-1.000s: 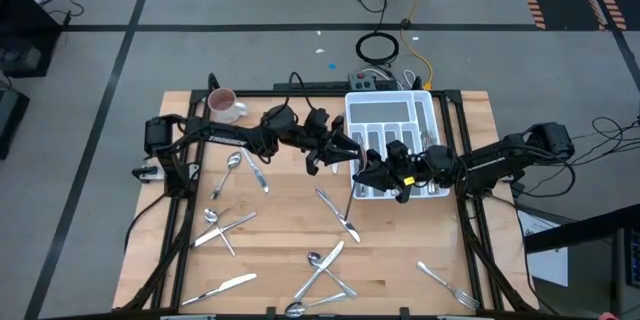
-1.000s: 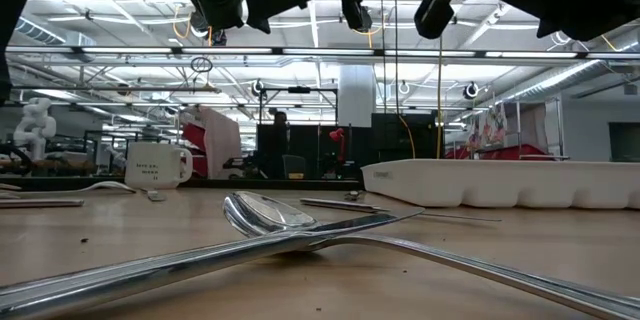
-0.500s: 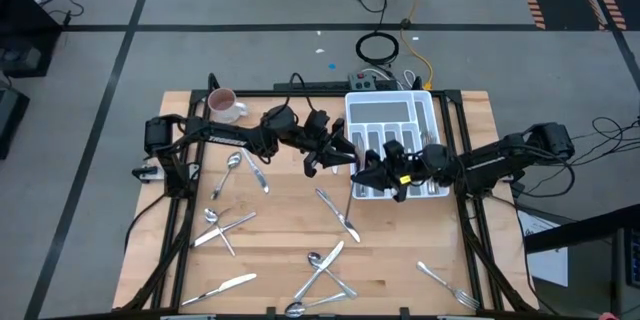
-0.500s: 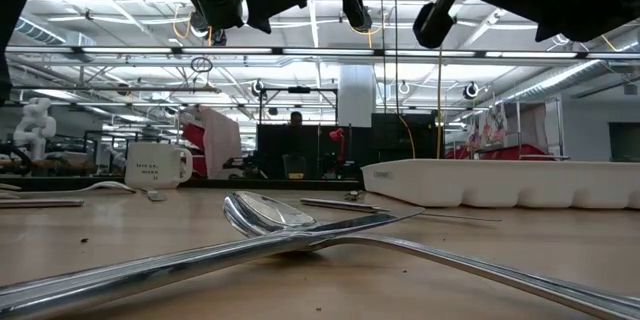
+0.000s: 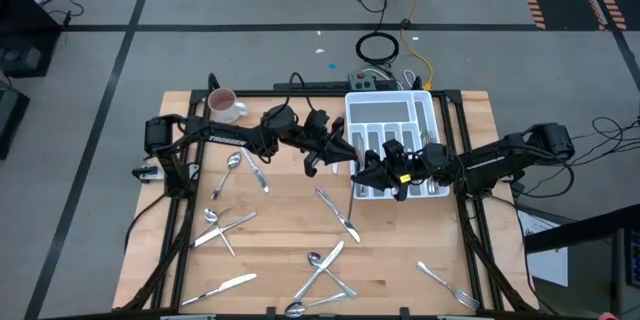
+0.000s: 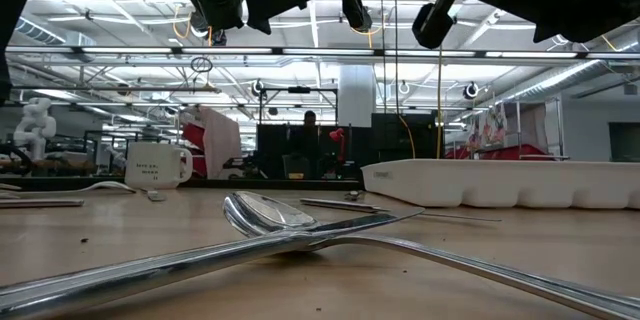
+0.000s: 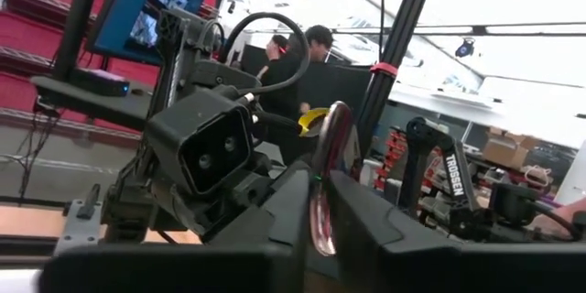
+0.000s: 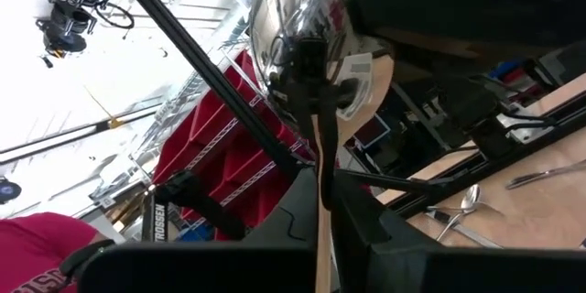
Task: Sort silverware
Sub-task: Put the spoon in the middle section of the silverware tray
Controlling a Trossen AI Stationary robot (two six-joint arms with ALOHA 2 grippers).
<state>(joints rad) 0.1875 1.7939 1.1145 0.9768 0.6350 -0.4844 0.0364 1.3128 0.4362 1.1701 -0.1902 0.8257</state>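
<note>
Above the table, just left of the white tray (image 5: 395, 110), my two grippers meet tip to tip. Between them is one spoon of the silverware, lifted clear. My left gripper (image 5: 348, 155) is shut on its bowl (image 7: 326, 179). My right gripper (image 5: 367, 172) is shut on its handle (image 8: 320, 160). In the low view only the arms' undersides show, along the top edge. Other silverware lies flat on the wood: a spoon (image 5: 230, 165), a knife (image 5: 338, 215), a fork (image 5: 445, 285) and crossed pieces (image 5: 325, 270). My left gripper pinches the spoon's bowl (image 7: 322, 215) between its two fingers, which close on the bowl's two faces; the bowl shows edge-on and rises past the fingertips. The fingers come about level from the table's left. My right gripper pinches the thin handle (image 8: 320, 146) between its two fingers, about level from the table's right; the bowl end (image 8: 293, 18) stands out beyond the fingertips. The spoon is clear of table and tray.
A white-and-pink mug (image 5: 225, 105) stands at the far left corner. The tray (image 6: 500, 182) sits at the far right of the wood. A knife (image 5: 225, 288) and a crossed pair (image 5: 222, 225) lie at the near left. A person stands in the room beyond.
</note>
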